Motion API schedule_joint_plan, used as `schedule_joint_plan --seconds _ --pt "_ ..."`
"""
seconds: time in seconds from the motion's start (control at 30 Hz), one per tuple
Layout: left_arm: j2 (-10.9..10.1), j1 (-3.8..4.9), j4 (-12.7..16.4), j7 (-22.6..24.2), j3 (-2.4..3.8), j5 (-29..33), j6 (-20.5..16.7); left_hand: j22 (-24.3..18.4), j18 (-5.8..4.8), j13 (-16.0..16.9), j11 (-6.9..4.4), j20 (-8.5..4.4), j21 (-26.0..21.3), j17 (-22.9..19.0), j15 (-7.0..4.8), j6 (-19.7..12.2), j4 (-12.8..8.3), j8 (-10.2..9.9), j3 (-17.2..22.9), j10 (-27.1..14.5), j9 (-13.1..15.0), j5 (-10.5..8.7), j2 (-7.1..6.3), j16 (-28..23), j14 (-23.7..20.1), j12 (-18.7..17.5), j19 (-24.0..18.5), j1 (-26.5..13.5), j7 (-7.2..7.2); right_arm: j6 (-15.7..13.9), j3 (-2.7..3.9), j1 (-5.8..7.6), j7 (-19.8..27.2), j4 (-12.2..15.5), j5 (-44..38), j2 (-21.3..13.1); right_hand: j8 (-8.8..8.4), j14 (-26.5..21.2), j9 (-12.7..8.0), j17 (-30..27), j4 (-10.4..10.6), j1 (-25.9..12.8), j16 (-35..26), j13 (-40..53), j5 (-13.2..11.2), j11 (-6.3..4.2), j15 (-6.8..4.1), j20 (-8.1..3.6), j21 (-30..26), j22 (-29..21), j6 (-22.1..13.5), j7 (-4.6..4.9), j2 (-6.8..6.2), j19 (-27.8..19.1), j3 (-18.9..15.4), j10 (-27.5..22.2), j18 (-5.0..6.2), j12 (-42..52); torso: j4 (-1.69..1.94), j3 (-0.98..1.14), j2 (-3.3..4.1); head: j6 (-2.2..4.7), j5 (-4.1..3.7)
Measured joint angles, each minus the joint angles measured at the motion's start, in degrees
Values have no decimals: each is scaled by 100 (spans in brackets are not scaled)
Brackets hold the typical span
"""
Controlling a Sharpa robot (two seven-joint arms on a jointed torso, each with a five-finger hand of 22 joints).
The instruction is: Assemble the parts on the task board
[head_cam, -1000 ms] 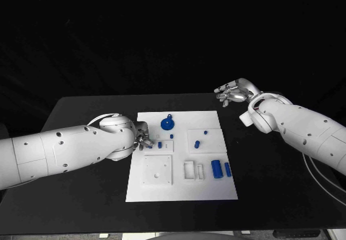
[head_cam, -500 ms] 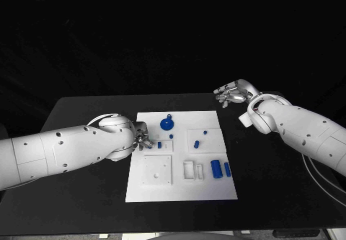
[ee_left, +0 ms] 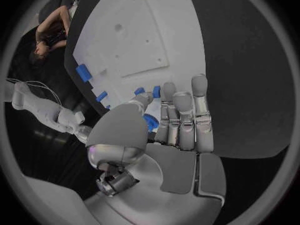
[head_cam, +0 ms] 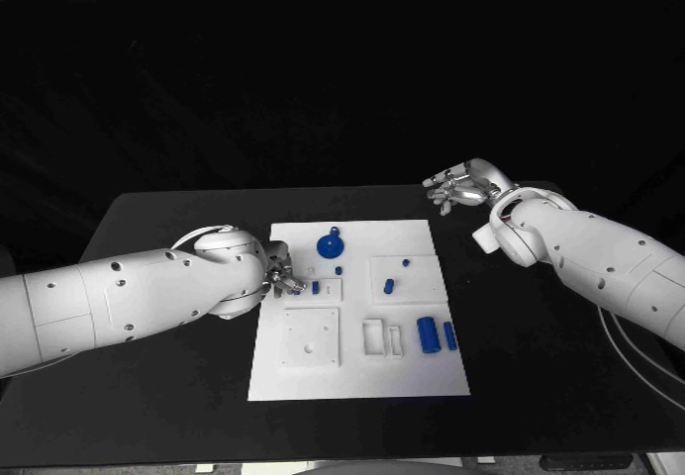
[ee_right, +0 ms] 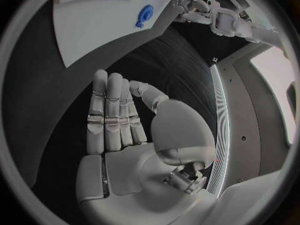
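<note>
The white task board (head_cam: pixel 357 371) lies in the middle of the black table. On it are a round blue part with a knob (head_cam: pixel 332 242), several small blue pegs such as one at its middle (head_cam: pixel 388 286), and two longer blue parts (head_cam: pixel 429 334) near its right edge. My left hand (head_cam: pixel 275 274) is at the board's left edge. In the left wrist view a small blue part (ee_left: pixel 149 123) on the board shows between the thumb and the straight fingers of that hand (ee_left: pixel 178 127). My right hand (head_cam: pixel 464 183) hovers beyond the board's far right corner, fingers straight, holding nothing (ee_right: pixel 119 120).
Bare black table (head_cam: pixel 556 366) lies around the board on all sides. A raised square block (head_cam: pixel 312 336) and a slotted holder (head_cam: pixel 381 336) stand on the board's near half. The right wrist view shows the board (ee_right: pixel 94 30) and the round blue part (ee_right: pixel 145 16).
</note>
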Motion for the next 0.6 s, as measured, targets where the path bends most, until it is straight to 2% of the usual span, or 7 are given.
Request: schedule_joint_plan --seconds 0.23,0.6 --pt "4 2 -18 -14 2 -4 10 -1 0 0 21 0 0 0 8 0 85 19 -85 -23 -29 -44 -87 0 -8 1 0 -88 0 0 0 -5 1 2 3 -3 0 0 0 -7 -16 69 0 -10 -30 0 0 -20 0 62 0 0 -37 -21 160 0 0 0 1 -1 0 -1 -1" --pt "13 4 -34 -36 4 -8 21 -2 0 -1 48 0 0 7 29 -40 204 50 -204 -51 -52 -45 -154 0 -29 40 0 -94 41 -2 0 -10 2 6 7 -3 0 0 0 -6 -15 69 0 -10 -29 0 0 -21 31 85 0 0 -37 -20 161 0 0 0 2 0 0 2 0"
